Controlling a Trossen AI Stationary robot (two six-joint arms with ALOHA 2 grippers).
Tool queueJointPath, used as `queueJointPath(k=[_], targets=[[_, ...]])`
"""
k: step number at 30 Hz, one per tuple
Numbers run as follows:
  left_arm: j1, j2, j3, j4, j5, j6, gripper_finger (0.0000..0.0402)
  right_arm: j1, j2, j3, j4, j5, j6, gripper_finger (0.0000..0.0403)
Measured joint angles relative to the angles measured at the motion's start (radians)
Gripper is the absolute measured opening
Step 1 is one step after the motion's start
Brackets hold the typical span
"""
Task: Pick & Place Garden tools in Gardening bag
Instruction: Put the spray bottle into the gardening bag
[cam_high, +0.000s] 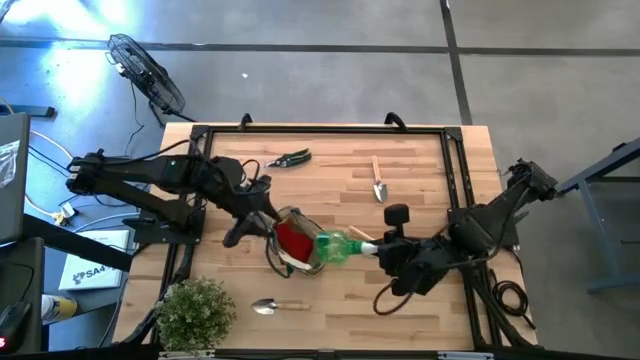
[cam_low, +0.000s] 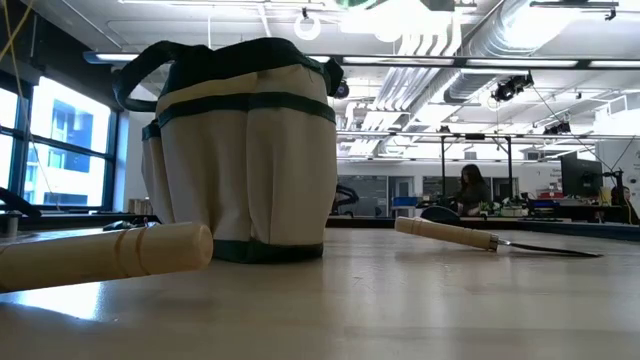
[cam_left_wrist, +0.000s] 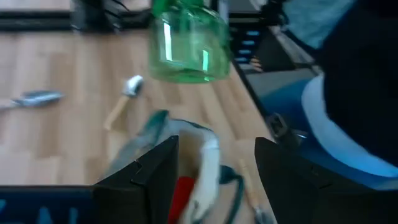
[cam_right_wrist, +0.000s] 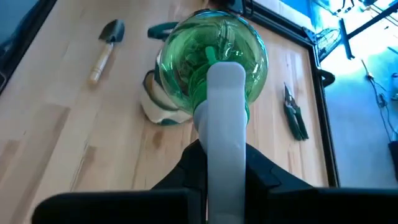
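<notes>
The olive-tan gardening bag (cam_high: 296, 243) stands upright on its base at the table's middle, with a red cloth (cam_high: 293, 238) inside it. A green bottle with a white end (cam_high: 336, 247) hangs over the bag's right rim, and my right gripper (cam_high: 372, 248) is shut on it. My left gripper (cam_high: 268, 215) is open at the bag's far left rim. In the left wrist view its fingers (cam_left_wrist: 155, 180) stand on either side of the pale rim (cam_left_wrist: 208, 158), with gaps showing. Three wooden-handled tools (cam_high: 379, 182) (cam_high: 278, 306) and the pruning shears (cam_high: 290, 158) lie flat on the table. My right gripper pinches the bottle's white end (cam_right_wrist: 225, 143) between its two fingers, which lie along that end. It comes from the table's right, slanting down. The green bulb (cam_right_wrist: 211, 62) sticks out beyond the fingertips, lifted clear above the bag's opening.
A bushy green plant (cam_high: 195, 310) stands at the near left corner. A dark frame (cam_high: 320, 128) runs along the table's far and side edges. Bare wood lies at the far middle and near right. A person (cam_low: 470, 187) sits far back in the room.
</notes>
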Motion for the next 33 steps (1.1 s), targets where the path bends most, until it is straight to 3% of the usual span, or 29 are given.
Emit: queueJointPath(k=[10, 13, 18, 21, 26, 33], targets=[[-0.066, 0.076, -0.001, 0.037, -0.136, -0.108, 0.0203, -0.059, 0.032, 0.000, 0.194, -0.109, -0.121, 0.0036], [-0.066, 0.074, 0.000, -0.016, -0.199, -0.136, 0.0203, -0.078, 0.074, 0.000, 0.272, -0.146, -0.126, 0.0036], [-0.065, 0.034, 0.000, -0.132, -0.295, -0.218, 0.0203, -0.079, 0.155, 0.000, 0.325, -0.087, -0.109, 0.0036], [-0.065, 0.020, 0.000, -0.155, -0.258, -0.259, 0.0203, -0.073, 0.189, 0.000, 0.324, 0.002, -0.086, 0.0036], [-0.065, -0.014, 0.000, -0.183, -0.152, -0.318, 0.0203, -0.092, 0.225, 0.000, 0.371, 0.046, -0.055, 0.0036], [-0.065, -0.032, 0.000, -0.304, -0.209, -0.362, 0.0203, -0.130, 0.263, 0.000, 0.456, 0.054, -0.021, 0.0036]])
